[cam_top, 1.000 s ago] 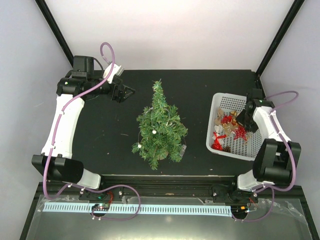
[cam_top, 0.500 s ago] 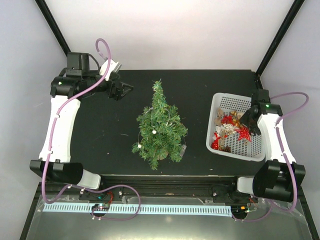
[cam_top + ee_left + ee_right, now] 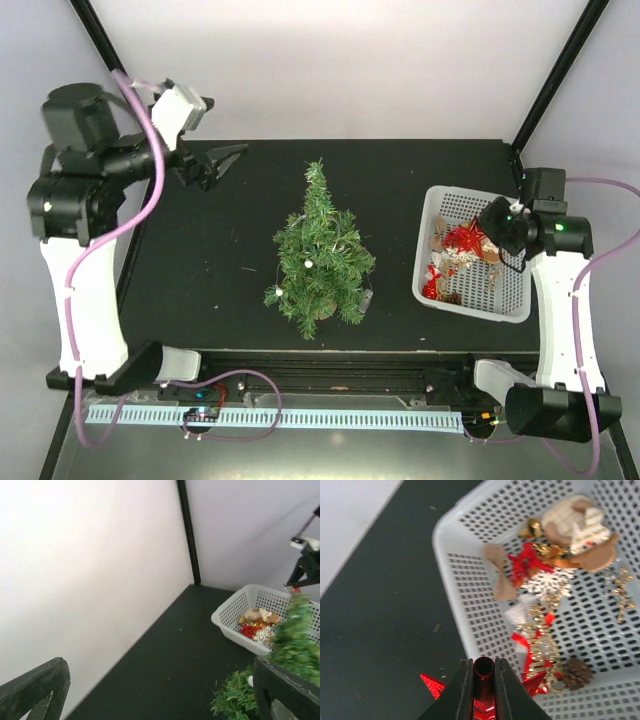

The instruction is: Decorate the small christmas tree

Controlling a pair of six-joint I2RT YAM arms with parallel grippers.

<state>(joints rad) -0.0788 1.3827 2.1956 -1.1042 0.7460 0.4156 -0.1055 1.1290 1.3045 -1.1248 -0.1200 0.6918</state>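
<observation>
Right hand (image 3: 482, 680) is pinched tight around a shiny red star (image 3: 431, 683), and I see the star's points poking out on both sides of the fingers. On my top camera this hand (image 3: 497, 228) sits at the right of the frame, up above the white basket (image 3: 428, 225).

Looking down past the star, I can see the basket (image 3: 445, 535) holds a pine cone (image 3: 575, 672), a white snowflake (image 3: 547, 584), a brown bow (image 3: 499, 575) and some gold bits.

The left hand (image 3: 215, 165) is in the upper left of the frame, up in the air, with its fingers spread wide and nothing between them. Its own camera shows one dark finger (image 3: 35, 690) in each bottom corner.

The little tree (image 3: 320, 255) stands upright in the middle of the black bench (image 3: 220, 250), well apart from both hands and from the basket.
</observation>
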